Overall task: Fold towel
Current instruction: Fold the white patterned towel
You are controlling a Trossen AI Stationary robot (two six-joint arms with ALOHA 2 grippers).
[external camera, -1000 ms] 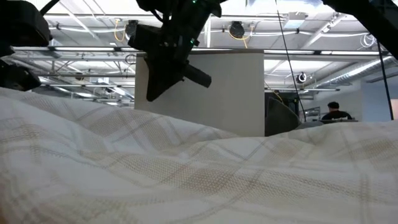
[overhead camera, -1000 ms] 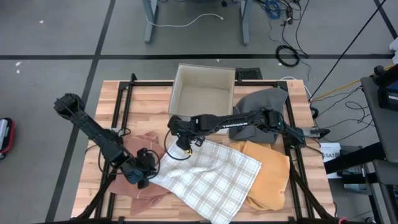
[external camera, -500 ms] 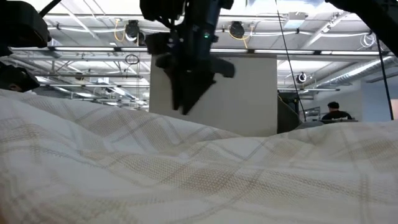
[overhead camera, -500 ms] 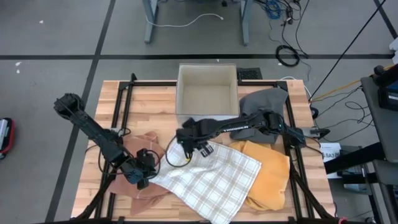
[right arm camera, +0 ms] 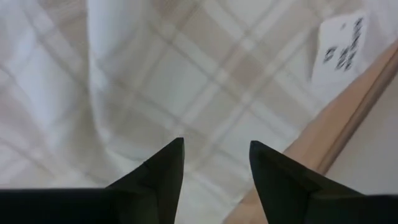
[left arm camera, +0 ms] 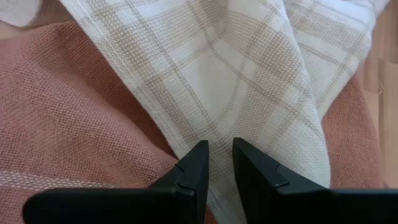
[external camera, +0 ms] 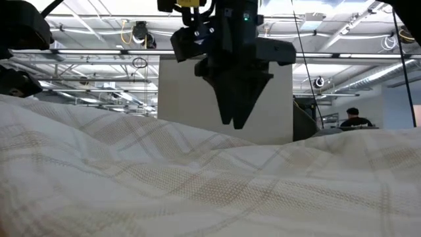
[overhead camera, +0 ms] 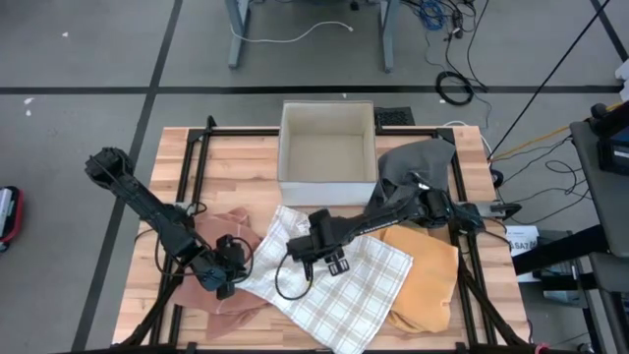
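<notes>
Plaid cloth, the checked towel [overhead camera: 329, 280], lies spread at the table's middle in the high view, overlapping a pink cloth [overhead camera: 236, 228] and an orange cloth [overhead camera: 425, 275]; the left gripper [overhead camera: 225, 282] sits at its left corner, the right gripper [overhead camera: 337, 258] above its centre; a box [overhead camera: 327, 146] stands behind. Low view: the right gripper [external camera: 235, 118] hangs over the towel [external camera: 197, 191]. Left wrist view: narrow fingers [left arm camera: 194, 171] are slightly open above the towel's [left arm camera: 249, 87] corner. Right wrist view: fingers [right arm camera: 163, 171] spread wide, empty, over the plaid [right arm camera: 155, 81].

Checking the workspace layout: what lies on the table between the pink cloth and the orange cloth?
The plaid towel fills that stretch between the pink cloth and the orange cloth, overlapping both, with the right gripper above it; the high view shows this.
</notes>
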